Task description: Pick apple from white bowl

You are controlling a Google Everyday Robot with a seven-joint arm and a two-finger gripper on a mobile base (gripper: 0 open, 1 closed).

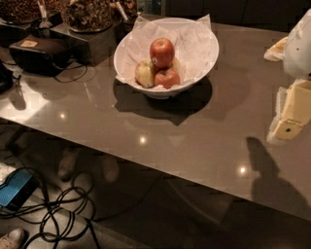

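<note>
The white bowl [204,58], lined with crinkled white paper, stands on the glossy brown table at the back centre. The apple [162,52], large, bright red with a small pale sticker, rests on top of the pile in the bowl. A yellow-green apple [145,73] and a smaller darker red apple [167,78] lie under it. My gripper [293,113], a pale yellow piece below a white arm part [299,46], is at the right edge. It is well to the right of the bowl and apart from it.
Dark containers of nuts [87,14] stand at the back left beside a black device [39,53] with a cable. The table's front edge [146,168] runs diagonally. Tangled cables [58,214] and a blue object [14,187] lie on the floor.
</note>
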